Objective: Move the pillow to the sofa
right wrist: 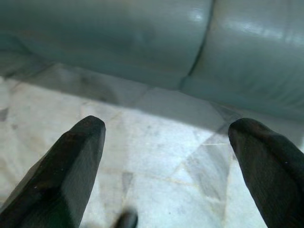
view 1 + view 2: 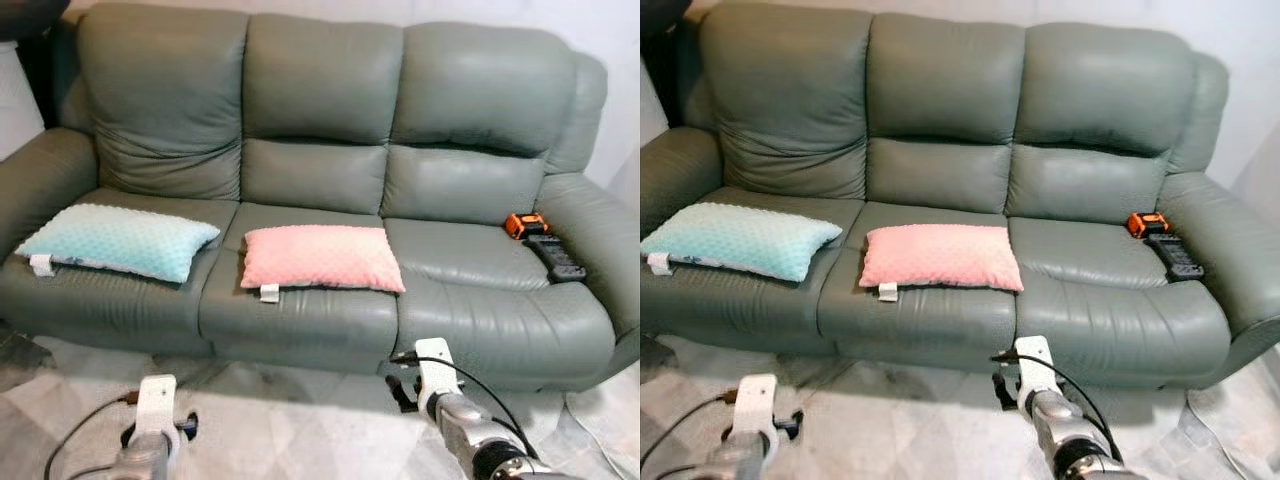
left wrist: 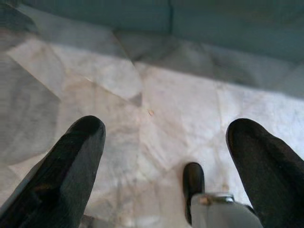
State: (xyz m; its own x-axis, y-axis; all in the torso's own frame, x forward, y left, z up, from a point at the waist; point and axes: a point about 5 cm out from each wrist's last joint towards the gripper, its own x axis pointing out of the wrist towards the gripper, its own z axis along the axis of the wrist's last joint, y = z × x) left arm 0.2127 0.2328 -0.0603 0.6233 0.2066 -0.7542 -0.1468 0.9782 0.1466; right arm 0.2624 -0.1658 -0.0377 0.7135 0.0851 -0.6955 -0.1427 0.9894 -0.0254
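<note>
A pink pillow (image 2: pixel 320 257) lies flat on the middle seat of the grey-green sofa (image 2: pixel 480 300). On the left seat rests a light teal pillow (image 2: pixel 118 240). Both arms are held low in front of the sofa, above the floor. My left gripper (image 3: pixel 166 130) is open over pale marble tiles with nothing between its fingers. My right gripper (image 1: pixel 166 128) is open too, pointing at the floor just before the sofa's base, below the gap between the middle and right seats. Neither gripper touches a pillow.
An orange and black tool (image 2: pixel 526 224) and a black remote-like bar (image 2: pixel 556 258) lie on the right seat by the armrest. Marble floor (image 2: pixel 300 420) spreads before the sofa. A thin cable (image 2: pixel 592 432) runs on the floor at the right.
</note>
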